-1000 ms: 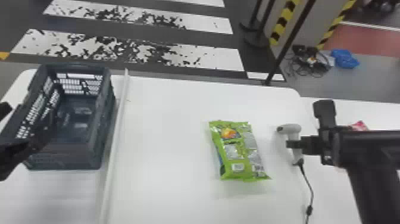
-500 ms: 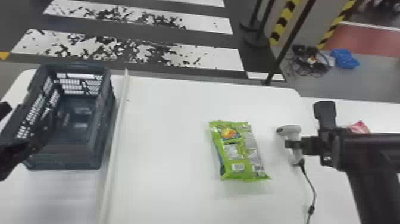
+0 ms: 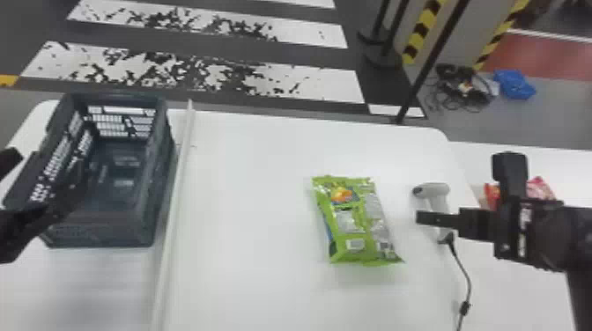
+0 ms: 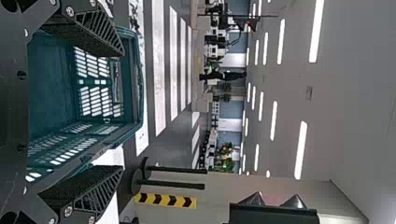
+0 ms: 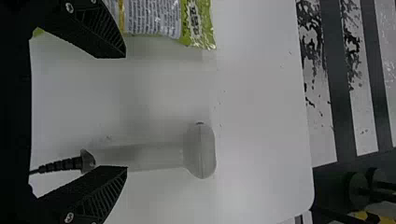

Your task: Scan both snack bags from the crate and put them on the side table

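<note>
Well, green bag (image 3: pixel 348 220) outside crate (image 3: pixel 103 231)

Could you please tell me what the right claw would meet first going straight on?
Probably the scanner, which lies on the table ahead of the right claw, though the depth is unclear.

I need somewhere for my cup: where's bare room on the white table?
Widest: between the pale strip and the green snack bag. Also beyond the bag, toward the table's far edge. Crowded: around the scanner, with its cable and the right tool close by.
</note>
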